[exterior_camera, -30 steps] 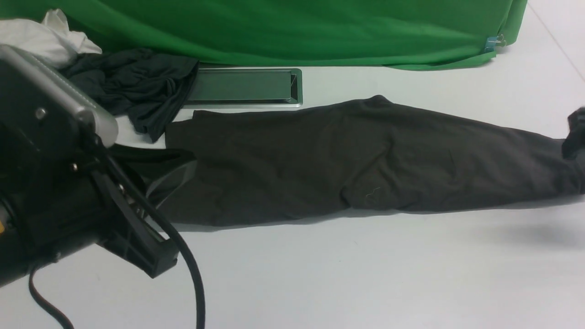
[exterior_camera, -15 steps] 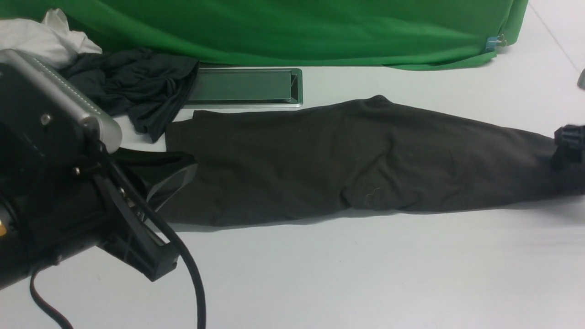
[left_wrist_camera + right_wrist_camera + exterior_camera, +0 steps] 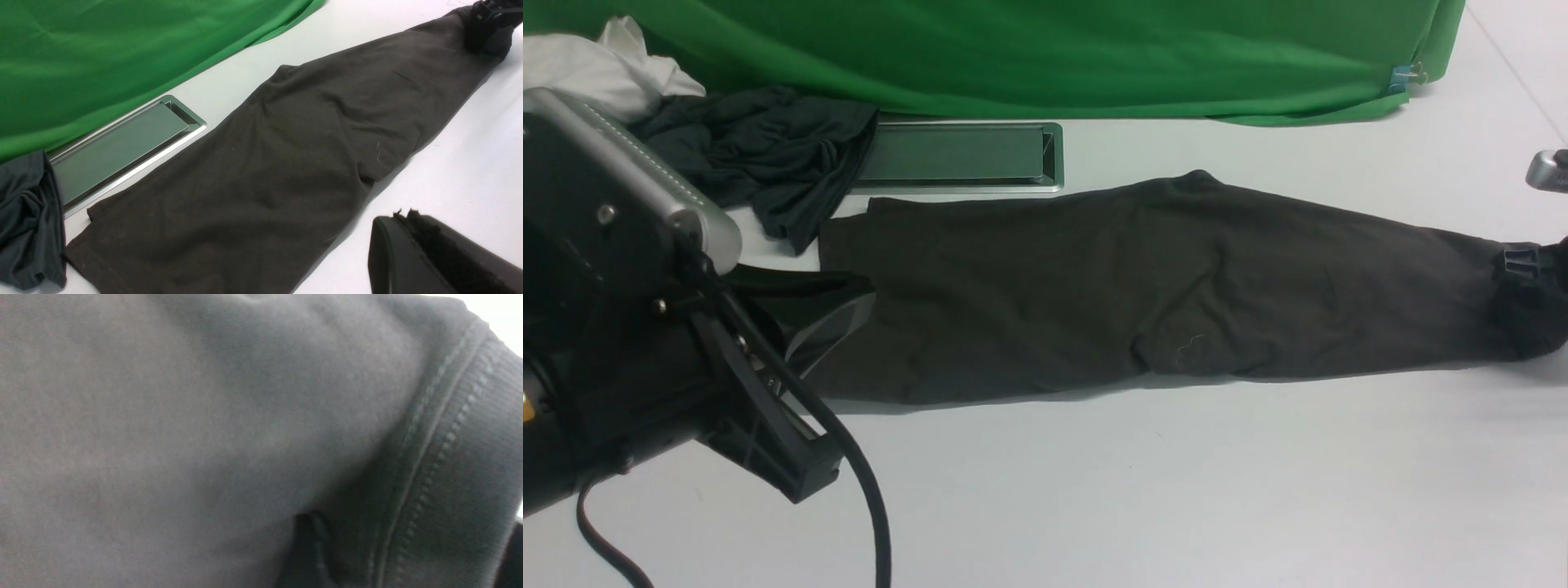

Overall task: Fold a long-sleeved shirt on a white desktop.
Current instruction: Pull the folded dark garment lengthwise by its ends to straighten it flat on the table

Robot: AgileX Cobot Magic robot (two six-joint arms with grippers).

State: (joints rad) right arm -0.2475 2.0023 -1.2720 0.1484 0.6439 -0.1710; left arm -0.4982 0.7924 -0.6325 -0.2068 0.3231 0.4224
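The long-sleeved shirt (image 3: pixel 1094 286) lies as a long dark band across the white desktop (image 3: pixel 1094 490), folded lengthwise. Its right end is bunched up under my right gripper (image 3: pixel 1531 273), which stands at the frame's right edge. In the right wrist view the gripper (image 3: pixel 408 555) is pressed into the cloth, its fingers (image 3: pixel 310 547) apart with the ribbed, stitched edge between them. My left gripper (image 3: pixel 809 478) hovers over bare desktop just in front of the shirt's left end. Its fingers (image 3: pixel 402 214) are shut with nothing held.
A silver-framed hatch (image 3: pixel 956 155) sits behind the shirt, below the green backdrop (image 3: pixel 1013 49). A crumpled charcoal garment (image 3: pixel 760 147) and a white cloth (image 3: pixel 588 65) lie at the back left. The left arm's cable (image 3: pixel 874 506) hangs over the front left.
My right gripper has come down and inward onto the shirt's right end, and the cloth there has bunched up. Its jaws have narrowed a little. The left arm has barely shifted.
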